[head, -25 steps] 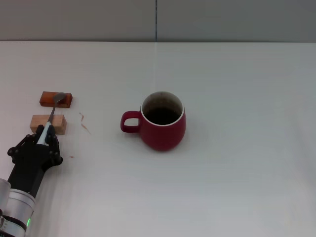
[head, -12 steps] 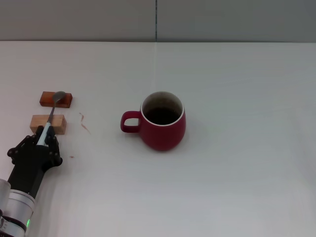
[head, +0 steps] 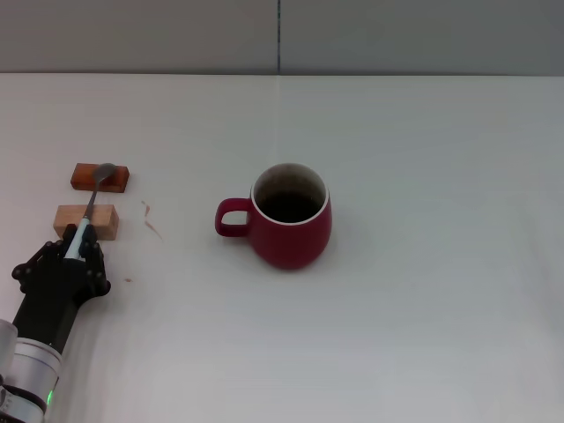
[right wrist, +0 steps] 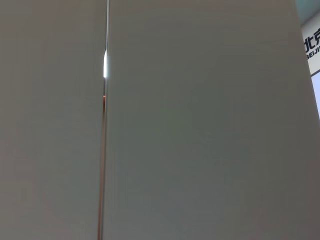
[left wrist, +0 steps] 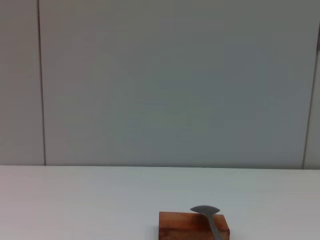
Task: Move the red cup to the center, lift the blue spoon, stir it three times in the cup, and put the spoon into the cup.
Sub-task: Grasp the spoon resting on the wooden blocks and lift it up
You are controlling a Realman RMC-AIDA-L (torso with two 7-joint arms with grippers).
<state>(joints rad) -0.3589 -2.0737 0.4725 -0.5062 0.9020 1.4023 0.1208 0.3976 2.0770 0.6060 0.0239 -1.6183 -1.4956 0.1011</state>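
Observation:
The red cup (head: 292,233) stands upright near the middle of the white table, its handle pointing toward my left side and its dark inside showing nothing in it. At the far left the blue spoon (head: 92,208) lies across two wooden blocks. Its grey bowl (left wrist: 205,211) rests on the farther one. My left gripper (head: 80,250) sits at the spoon's near end, shut around the pale blue handle. The right gripper is out of view; its wrist view shows a grey wall and part of a sign.
A reddish wooden block (head: 88,177) and a paler wooden block (head: 74,219) lie one behind the other at the table's left side. A small reddish squiggle (head: 150,217) marks the tabletop beside them.

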